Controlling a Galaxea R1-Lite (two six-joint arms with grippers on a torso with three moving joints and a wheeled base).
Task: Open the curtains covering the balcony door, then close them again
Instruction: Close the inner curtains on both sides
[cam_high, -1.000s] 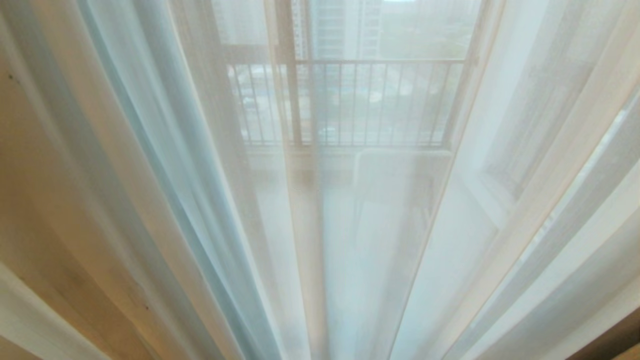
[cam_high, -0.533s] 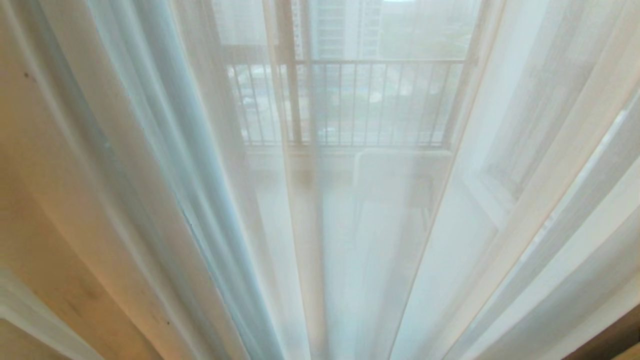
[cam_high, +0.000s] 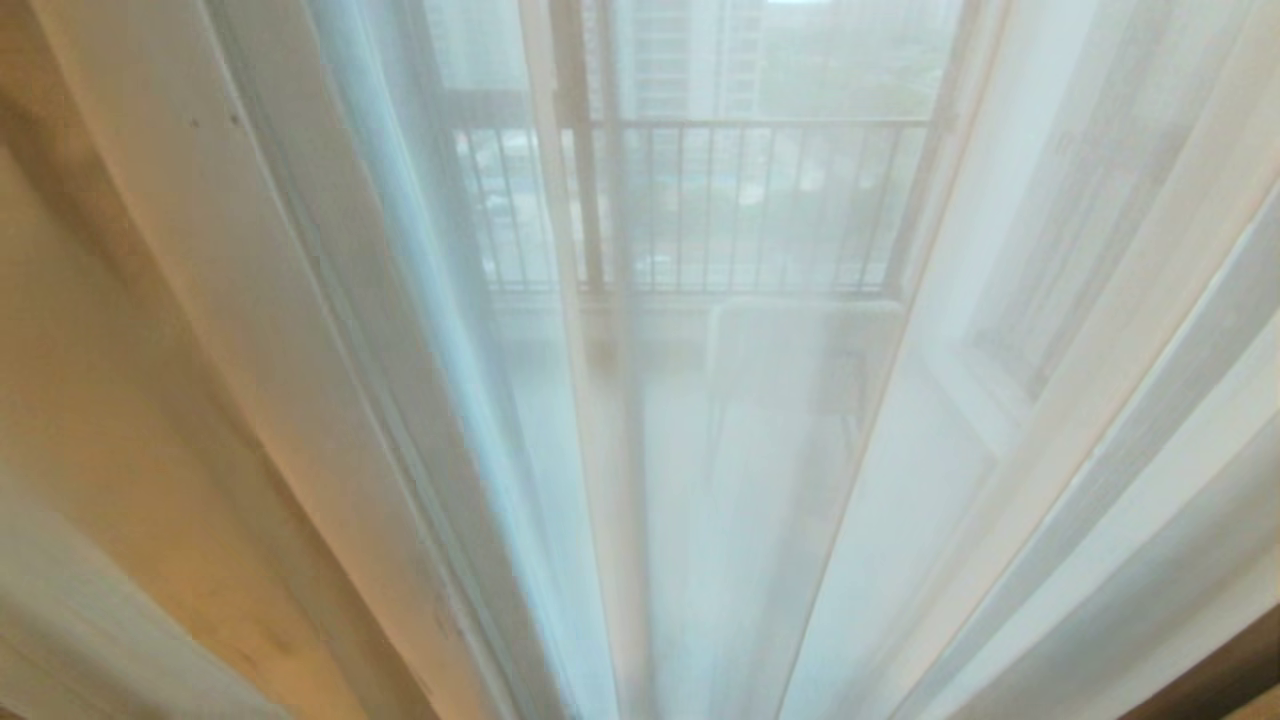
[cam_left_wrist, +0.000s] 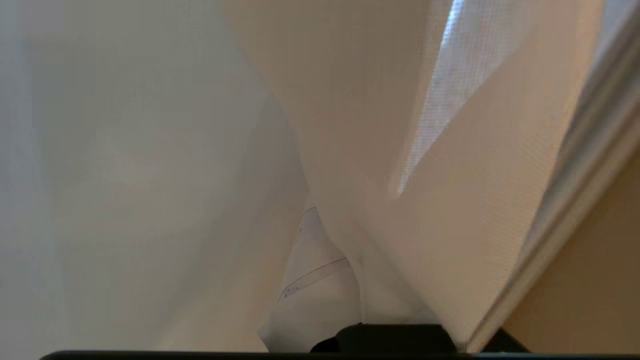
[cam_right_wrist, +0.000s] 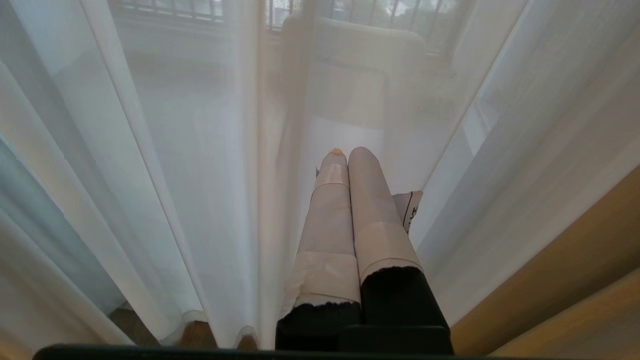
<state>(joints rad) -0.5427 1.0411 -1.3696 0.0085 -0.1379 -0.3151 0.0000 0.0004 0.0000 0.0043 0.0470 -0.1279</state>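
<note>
Sheer white curtains hang in long folds across the whole head view. Through them the balcony door's frame shows dimly. Neither arm is in the head view. In the left wrist view my left gripper is shut on a curtain. The fabric drapes over one side of the gripper, and only one taped finger shows. In the right wrist view my right gripper is shut and empty, its taped fingers pressed side by side and pointing at the hanging curtain.
Behind the curtains a black-barred railing and a pale chair show faintly. Wooden floor lies to one side of the right gripper. The curtain hems hang just above it.
The curtain folds on the left of the head view have swept toward the right. The middle and right folds, the railing and the chair hold their places.
</note>
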